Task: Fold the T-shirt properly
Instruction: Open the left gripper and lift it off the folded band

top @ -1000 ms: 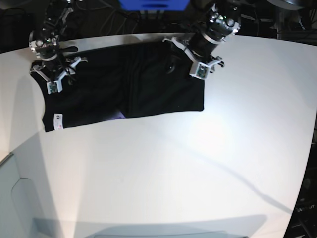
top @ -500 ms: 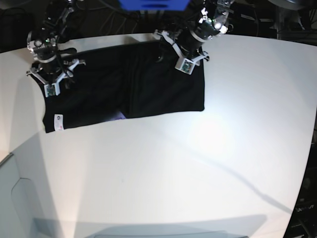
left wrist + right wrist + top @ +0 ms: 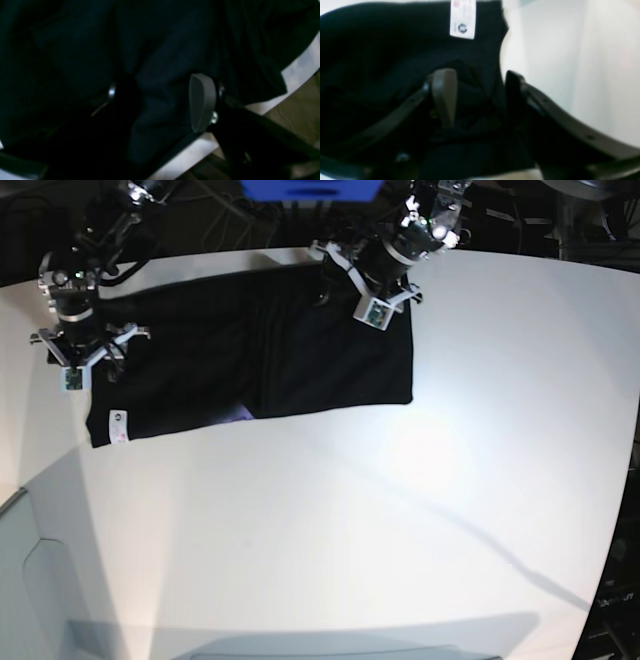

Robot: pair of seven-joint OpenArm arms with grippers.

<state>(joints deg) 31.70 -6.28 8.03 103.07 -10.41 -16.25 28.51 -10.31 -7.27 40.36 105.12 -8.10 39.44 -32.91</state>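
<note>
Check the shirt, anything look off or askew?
A sliver of purple print peeks out under the T-shirt's front hem near the middle, so the layers don't lie flush. The front edge also steps there, lower toward the white tag.

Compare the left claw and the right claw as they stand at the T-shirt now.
The left claw works the far edge of the T-shirt; the right claw hangs at its side edge, above the white tag. The left claw has a ridge of black cloth between its pads; the right claw's pads stand apart over bunched cloth. Both are over the shirt on the white table.
</note>
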